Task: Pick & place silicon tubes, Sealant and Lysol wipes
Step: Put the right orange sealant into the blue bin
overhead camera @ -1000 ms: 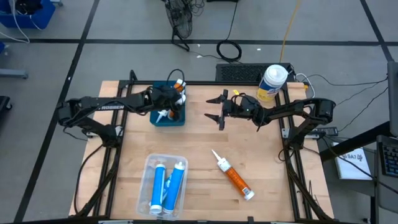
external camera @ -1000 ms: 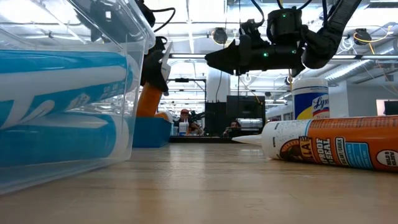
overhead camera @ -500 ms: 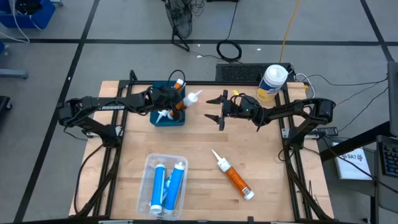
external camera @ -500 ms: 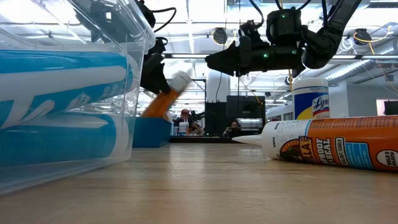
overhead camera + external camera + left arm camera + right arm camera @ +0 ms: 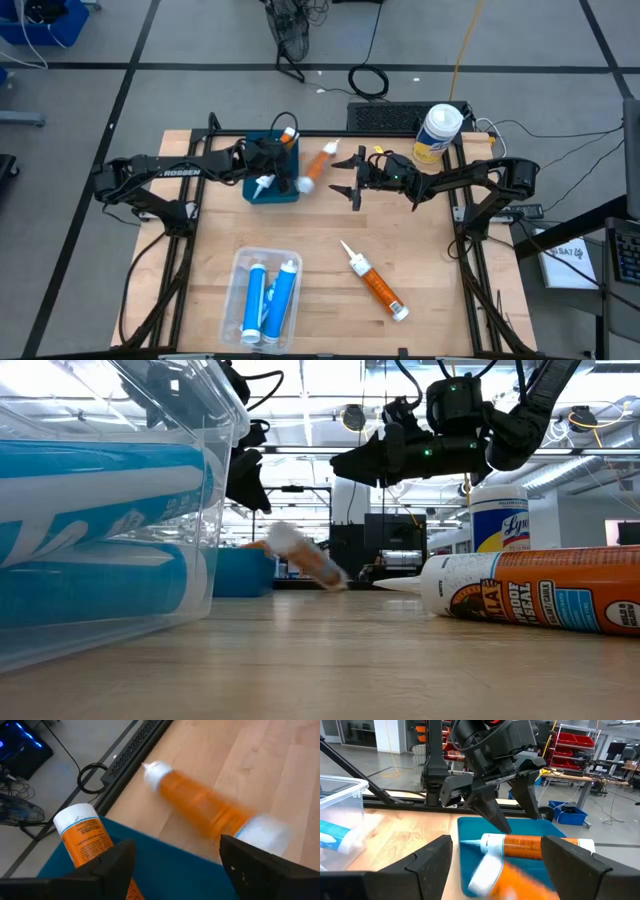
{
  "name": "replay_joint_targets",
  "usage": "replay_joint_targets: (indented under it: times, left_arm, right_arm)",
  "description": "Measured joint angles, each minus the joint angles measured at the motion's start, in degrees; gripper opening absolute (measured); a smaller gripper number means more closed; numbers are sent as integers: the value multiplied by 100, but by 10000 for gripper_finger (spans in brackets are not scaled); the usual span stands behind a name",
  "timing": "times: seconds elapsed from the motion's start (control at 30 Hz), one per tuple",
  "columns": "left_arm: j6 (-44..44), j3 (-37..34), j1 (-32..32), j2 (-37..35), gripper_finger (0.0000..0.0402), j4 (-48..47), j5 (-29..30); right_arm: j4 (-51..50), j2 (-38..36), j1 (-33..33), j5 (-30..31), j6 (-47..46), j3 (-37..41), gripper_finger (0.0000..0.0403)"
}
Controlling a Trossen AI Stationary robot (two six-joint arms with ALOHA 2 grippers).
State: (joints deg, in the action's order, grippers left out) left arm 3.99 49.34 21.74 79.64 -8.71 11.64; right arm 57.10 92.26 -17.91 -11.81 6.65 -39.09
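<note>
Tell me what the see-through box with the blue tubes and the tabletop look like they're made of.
The see-through box: probably clear, glossy plastic, since the blue tubes show through its walls and the rim catches highlights. The tabletop: pale wood or wood laminate with a smooth matte finish; grain lines show in the low view.

A pale wooden table (image 5: 430, 290) stands on a grey floor (image 5: 180, 90) crossed by dark lines and strewn with black cables (image 5: 368, 80), while beyond it lies a bright workshop hall with red shelving (image 5: 570, 742).

blurred orange tube (image 5: 314, 167) between both arms
</note>
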Motion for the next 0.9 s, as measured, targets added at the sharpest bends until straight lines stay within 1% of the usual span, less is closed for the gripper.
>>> replay_joint_targets:
  times: [0.17, 0.23, 0.3, 0.4, 0.5, 0.57, 0.67, 0.8, 0.87, 0.9]
  left_arm:
    - [-23, 0, 0, 0, 274, -2, -2]
    - [-24, 0, 0, 0, 274, -2, -2]
    - [-24, 0, 0, -2, 276, -2, -2]
    - [-39, 0, 0, -2, 282, -2, -2]
    - [-44, 0, 0, -2, 285, -4, -2]
    - [-26, 0, 0, -2, 283, -2, -2]
    - [-16, 0, 0, -2, 277, -2, -2]
    - [77, 0, 0, -2, 274, 0, -4]
    - [112, 0, 0, -2, 278, 0, -2]
    - [131, 0, 0, -2, 280, 0, -2]
  right_arm:
    - [-136, 1, 0, 55, -149, 0, 281]
    - [-366, 1, 4, 360, -280, -7, 281]
    - [-1003, 1, 4, 726, -307, -112, 281]
    - [-2235, 1, 44, 1243, -751, -324, 281]
    - [-3545, 1, 277, 1675, -1335, -556, 281]
    - [-4561, -5, 502, 2113, -1704, -726, 281]
    - [-6407, -214, 839, 2693, -2420, -1158, 281]
    - [-8791, -554, 1256, 3114, -3455, -1842, 281]
    - [-9757, -653, 1403, 3280, -4112, -2070, 281]
    - [-10190, -691, 1450, 3262, -4502, -2125, 281]
